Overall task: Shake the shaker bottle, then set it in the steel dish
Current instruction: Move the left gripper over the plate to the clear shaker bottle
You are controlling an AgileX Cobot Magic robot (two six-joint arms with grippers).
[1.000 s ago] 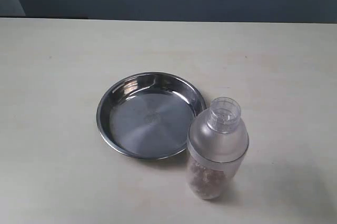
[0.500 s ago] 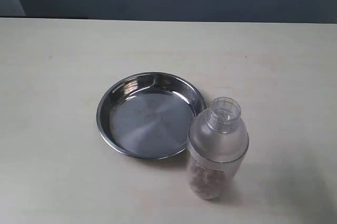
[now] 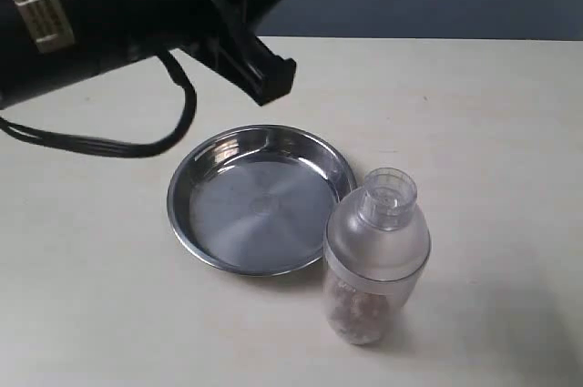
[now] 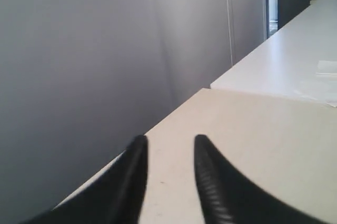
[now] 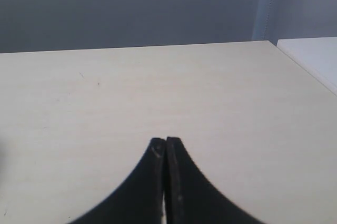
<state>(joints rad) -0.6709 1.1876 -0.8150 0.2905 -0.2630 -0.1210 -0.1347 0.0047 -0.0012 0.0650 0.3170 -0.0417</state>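
Left pincer (image 4: 169, 139) gapes, right pincer (image 5: 166, 140) sits clenched above pale table (image 3: 492, 114), grey wall (image 5: 131, 8) behind.

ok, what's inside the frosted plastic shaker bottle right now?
The translucent frosted plastic shaker bottle shows brownish-pink granules in its lower part. The frosted domed shoulder blurs the rest, so the fill level can't be told.
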